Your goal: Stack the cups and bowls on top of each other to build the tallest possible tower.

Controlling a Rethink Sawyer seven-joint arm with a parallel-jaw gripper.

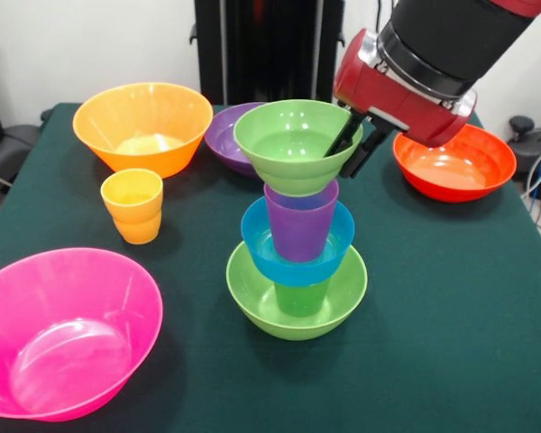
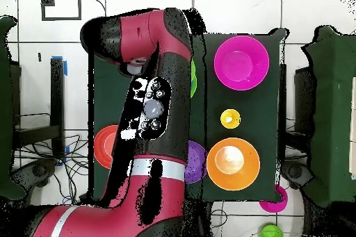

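Note:
The tower stands mid-table in the front view: a lime-green bowl (image 1: 252, 293) at the bottom, then a green cup (image 1: 302, 298), a blue bowl (image 1: 257, 236) and a purple cup (image 1: 302, 224), with a small green bowl (image 1: 284, 144) held just above. My gripper (image 1: 340, 164) comes in from the upper right. One finger is inside the top bowl's right rim and one is outside it, shut on that rim. A yellow-orange cup (image 1: 132, 205) stands apart on the left. In the overhead view the arm hides the tower and the gripper; only a lime-green sliver (image 2: 192, 78) shows.
A large orange bowl (image 1: 144, 126) and a purple bowl (image 1: 221, 135) stand at the far left, a red-orange bowl (image 1: 455, 162) at the far right, and a large pink bowl (image 1: 63, 329) at the near left. The overhead view shows the pink bowl (image 2: 240, 62), yellow-orange cup (image 2: 230, 117) and orange bowl (image 2: 232, 163).

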